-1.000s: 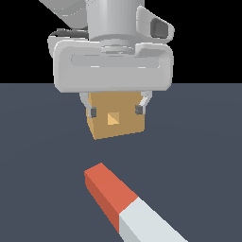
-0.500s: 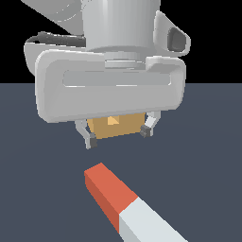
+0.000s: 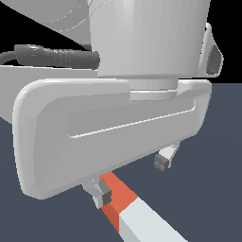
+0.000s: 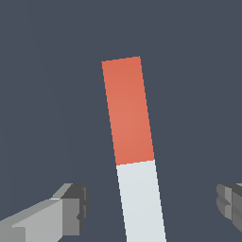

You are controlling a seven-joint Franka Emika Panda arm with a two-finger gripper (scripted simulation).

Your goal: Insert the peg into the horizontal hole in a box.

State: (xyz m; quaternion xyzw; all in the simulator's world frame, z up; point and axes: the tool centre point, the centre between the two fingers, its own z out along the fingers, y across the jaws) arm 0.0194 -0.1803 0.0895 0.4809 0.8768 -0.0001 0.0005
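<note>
The peg (image 4: 134, 151) lay flat on the dark desk (image 4: 47, 71), its red-orange half leading away from the camera on your wrist and its pale grey-white half running out of frame between the two fingers. In the exterior view the same bar (image 3: 127, 208) showed only in part, its red section poking out from under the big white body of your tool (image 3: 133, 177), which filled most of that picture.

Your tool was released: the wrist view showed one dark-padded fingertip (image 4: 75, 208) on one side of the peg and the other finger at the opposite edge of the frame, both well apart from the bar, with nothing between them but the peg itself and bare desk. Neither pad touched it.

The box and its hole were not visible in either view; the tool's body hid whatever stood behind it, so you could not judge from here how the peg lined up with the opening.

The step in hand looked like the approach to the pickup, with the fingers straddling the pale half near the colour join. The next move would likely call for you to lower until the pads flanked the bar's side faces, square the fingers to its slight slant, and then close firmly before lifting.
</note>
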